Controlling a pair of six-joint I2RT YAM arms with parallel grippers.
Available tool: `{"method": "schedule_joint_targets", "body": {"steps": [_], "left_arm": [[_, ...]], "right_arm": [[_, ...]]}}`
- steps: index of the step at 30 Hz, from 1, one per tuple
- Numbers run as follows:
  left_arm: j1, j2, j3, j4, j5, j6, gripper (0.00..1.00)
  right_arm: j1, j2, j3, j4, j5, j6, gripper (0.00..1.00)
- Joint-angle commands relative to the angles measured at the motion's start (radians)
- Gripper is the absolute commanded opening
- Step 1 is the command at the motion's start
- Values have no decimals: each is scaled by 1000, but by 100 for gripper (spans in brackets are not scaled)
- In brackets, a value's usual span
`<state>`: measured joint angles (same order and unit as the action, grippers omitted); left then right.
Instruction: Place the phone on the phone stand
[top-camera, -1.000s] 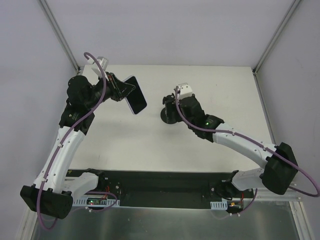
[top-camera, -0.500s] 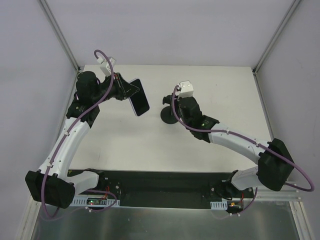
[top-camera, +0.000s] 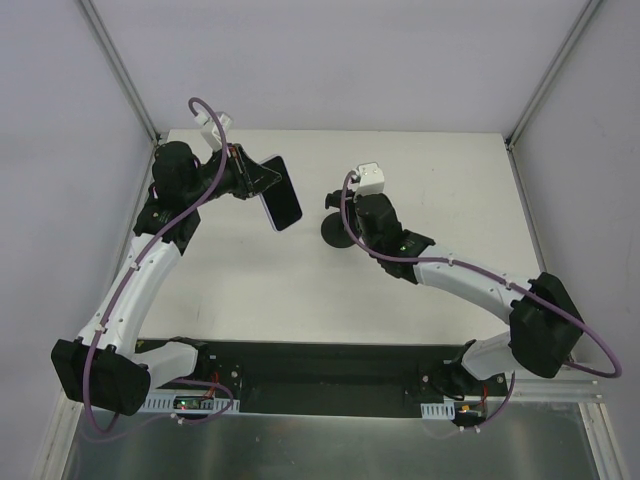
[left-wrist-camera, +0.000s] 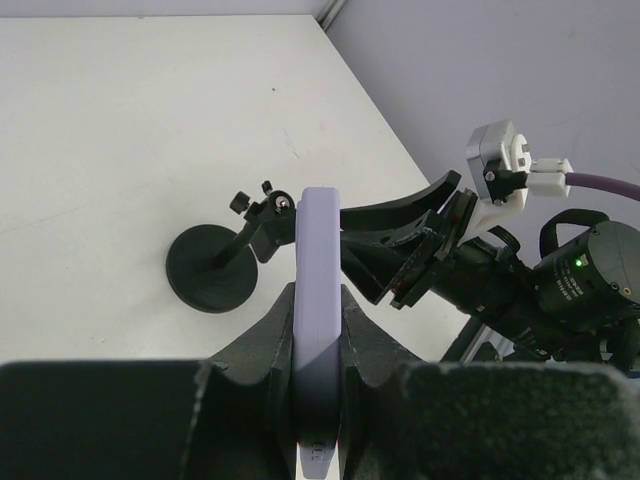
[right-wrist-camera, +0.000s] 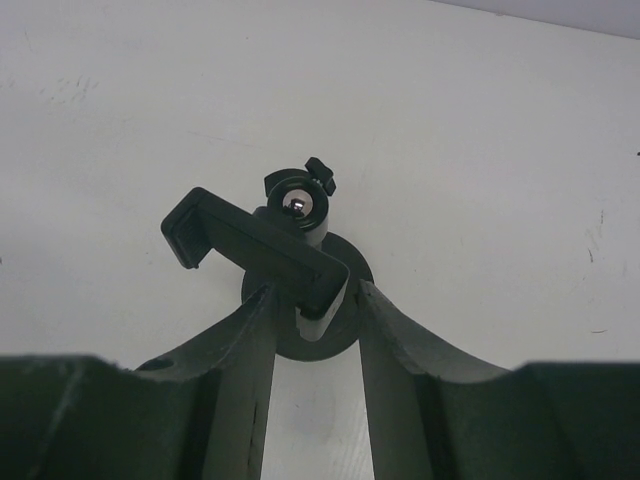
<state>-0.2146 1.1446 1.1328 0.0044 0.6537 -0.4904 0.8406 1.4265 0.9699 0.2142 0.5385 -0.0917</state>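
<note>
Phone (top-camera: 283, 193) nearer stand (top-camera: 335, 232), in left pincer (left-wrist-camera: 318, 335)

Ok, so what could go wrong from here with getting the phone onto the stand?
The left pincer holds the phone by one end only, up in the air, so it may twist or slip when pressed into the clamp. The right pincer straddles the phone stand at its clamp head, so its fingers may block the phone's way. The stand's round disc base could tip if pushed sideways.
</note>
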Motion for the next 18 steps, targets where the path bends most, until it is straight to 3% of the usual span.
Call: {"method": "schedule_joint_targets", "body": {"steps": [1,5,12,16,17,18], "left_arm": [[4,-9,25,106,37,-36,0],[3,-3,25,111,44,-45,0],[3,13,19,126,58,-57,0],[3,21,18,146,80,-57,0],[3,21,16,158,95,-54,0],[3,27,15,166,103,-51,0]], "right_arm": [[-12,12,16,48,-9,1,40],[-17,22,27,45,-28,-2,39],[-29,41,46,48,-60,-16,25],[-32,41,41,63,-89,-36,10],[-37,43,39,65,-112,-46,1],[-37,42,38,65,-123,-52,1]]}}
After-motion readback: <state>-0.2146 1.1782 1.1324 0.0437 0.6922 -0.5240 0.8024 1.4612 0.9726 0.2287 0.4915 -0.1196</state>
